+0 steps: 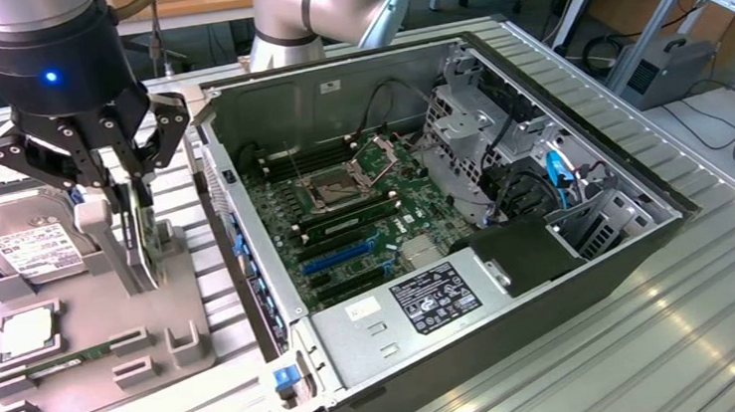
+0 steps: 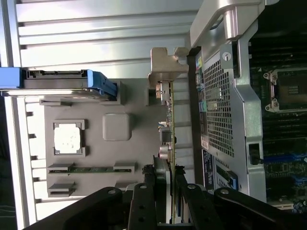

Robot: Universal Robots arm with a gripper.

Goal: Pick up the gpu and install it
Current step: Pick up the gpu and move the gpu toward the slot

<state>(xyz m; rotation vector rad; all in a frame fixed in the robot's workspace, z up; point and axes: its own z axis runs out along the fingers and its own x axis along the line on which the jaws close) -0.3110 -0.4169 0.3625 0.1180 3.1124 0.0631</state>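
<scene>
Hand point(image 2: 170, 176) pinches the upright gpu point(image 2: 171, 129) between its fingers, the card standing in the grey holder point(image 2: 138, 103) beside the open case point(image 2: 225, 110).

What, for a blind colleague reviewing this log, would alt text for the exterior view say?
The robot arm's claw sits at the top edge of the gpu, which stands on edge in a gray parts tray beside an open computer case. A hard drive lies on the tray too.

Black end effector point(image 1: 131, 202), grey tray point(image 1: 150, 315), green motherboard point(image 1: 343, 233), and a gpu point(image 2: 171, 129) with a silvery bracket point(image 2: 165, 64).
</scene>
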